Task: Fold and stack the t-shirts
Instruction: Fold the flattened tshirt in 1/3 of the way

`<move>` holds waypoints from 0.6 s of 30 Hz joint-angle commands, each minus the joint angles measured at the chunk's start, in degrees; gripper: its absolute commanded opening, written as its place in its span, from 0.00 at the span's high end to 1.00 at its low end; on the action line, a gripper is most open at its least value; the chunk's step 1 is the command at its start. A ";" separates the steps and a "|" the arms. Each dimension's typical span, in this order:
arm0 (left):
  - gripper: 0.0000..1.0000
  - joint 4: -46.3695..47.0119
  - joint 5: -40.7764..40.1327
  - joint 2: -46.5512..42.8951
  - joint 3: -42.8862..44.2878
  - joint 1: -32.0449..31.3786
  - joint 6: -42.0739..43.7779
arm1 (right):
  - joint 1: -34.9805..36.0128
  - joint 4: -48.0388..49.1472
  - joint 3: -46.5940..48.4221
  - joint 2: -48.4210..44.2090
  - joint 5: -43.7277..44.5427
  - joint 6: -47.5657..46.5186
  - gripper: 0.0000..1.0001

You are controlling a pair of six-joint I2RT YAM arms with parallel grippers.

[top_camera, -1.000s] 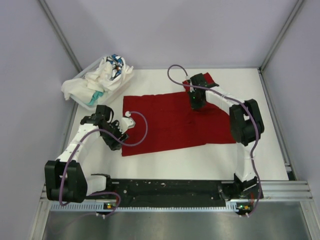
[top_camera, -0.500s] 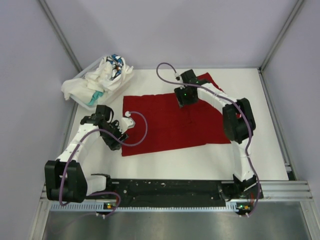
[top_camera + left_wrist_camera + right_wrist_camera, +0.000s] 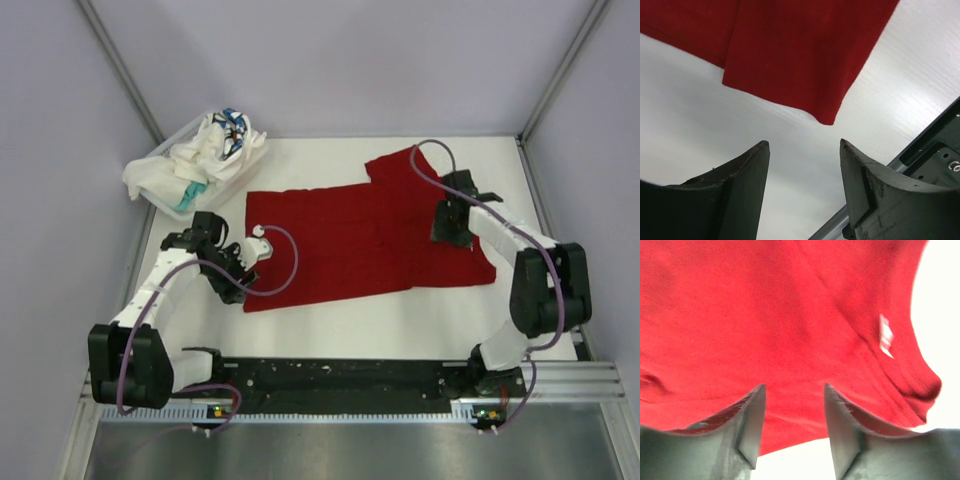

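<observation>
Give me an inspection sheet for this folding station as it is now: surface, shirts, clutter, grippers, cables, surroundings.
Surface: white table, no stains seen on the bare part.
Job's things: red t-shirt spread flat mid-table; white t-shirts crumpled in a heap, far left.
Clutter: white tray under that heap; otherwise nothing seen.
Grippers: left gripper open over bare table by the red shirt's near-left corner; right gripper open above the shirt's right part, holding nothing.
Cables: left cable loops over the shirt's left edge; right cable arches over its far right part.
Surroundings: lilac walls, metal frame posts.
</observation>
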 commanded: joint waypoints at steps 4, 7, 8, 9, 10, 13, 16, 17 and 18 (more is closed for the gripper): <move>0.35 -1.54 4.93 -2.91 -3.13 -5.63 2.59 | -9.12 -0.07 -18.92 -23.39 10.73 18.15 0.34; 0.33 0.57 3.17 -3.61 -5.94 -9.32 2.59 | -14.99 0.46 -25.43 -28.76 10.22 23.70 0.30; 0.33 1.45 2.73 -3.79 -6.82 -10.37 2.59 | -16.76 1.25 -27.10 -29.64 9.78 24.76 0.31; 0.32 2.50 2.03 -3.96 -7.79 -11.17 2.51 | -18.26 1.60 -28.34 -30.00 9.16 25.64 0.32; 0.32 3.90 1.07 -3.79 -8.84 -12.05 2.24 | -19.93 2.30 -29.39 -29.91 8.29 26.34 0.35; 0.33 8.74 -3.76 -2.39 -11.04 -13.20 0.23 | -23.19 5.02 -30.37 -27.64 5.56 26.26 0.43; 0.34 12.08 -7.28 -0.63 -12.01 -13.20 -1.80 | -23.46 5.82 -28.45 -22.90 5.81 26.00 0.48; 0.34 12.96 -7.47 -0.10 -12.36 -13.20 -2.06 | -23.46 5.91 -27.74 -21.66 6.34 26.26 0.50; 0.34 13.84 -7.38 0.42 -12.71 -13.20 -2.33 | -23.46 6.09 -27.13 -20.43 6.60 26.52 0.53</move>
